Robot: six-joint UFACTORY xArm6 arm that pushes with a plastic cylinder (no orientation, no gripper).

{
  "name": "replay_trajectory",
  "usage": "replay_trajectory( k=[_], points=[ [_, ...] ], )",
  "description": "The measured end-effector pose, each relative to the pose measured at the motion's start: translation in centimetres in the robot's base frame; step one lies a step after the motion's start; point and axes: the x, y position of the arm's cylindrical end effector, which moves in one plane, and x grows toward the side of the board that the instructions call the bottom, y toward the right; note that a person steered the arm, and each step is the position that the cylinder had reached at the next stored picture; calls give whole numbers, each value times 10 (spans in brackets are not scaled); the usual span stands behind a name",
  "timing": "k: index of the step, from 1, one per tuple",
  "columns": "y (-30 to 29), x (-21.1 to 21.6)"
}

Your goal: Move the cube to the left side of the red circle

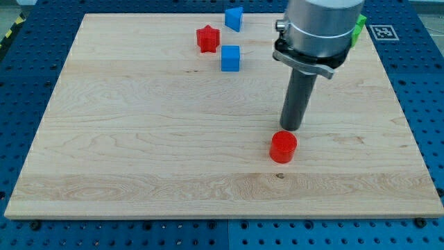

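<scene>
My tip [291,128], a bare rod end with no jaws to part or close, stood just behind the red circle [283,147], near the middle of the table's [139,139] bottom edge. The blue cube [230,58] lay well apart from it toward the top edge, beside a red star [207,38] and another blue block [234,19]. A green block [360,29] peeked out behind the arm.

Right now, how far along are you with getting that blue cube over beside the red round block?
Nothing looks done yet: the blue cube sits near the view's top, by the red star, far from the red circle. My tip is just behind the circle, not at the cube. The whole push remains.
</scene>
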Motion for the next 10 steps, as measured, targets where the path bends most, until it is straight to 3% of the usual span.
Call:
replay_trajectory(
  k=[2, 3, 7, 8, 9, 10],
  points=[
    [-24, 47],
    [-24, 35],
    [-24, -184],
    [-42, -214],
    [-82, -200],
    [-101, -158]
  ],
)
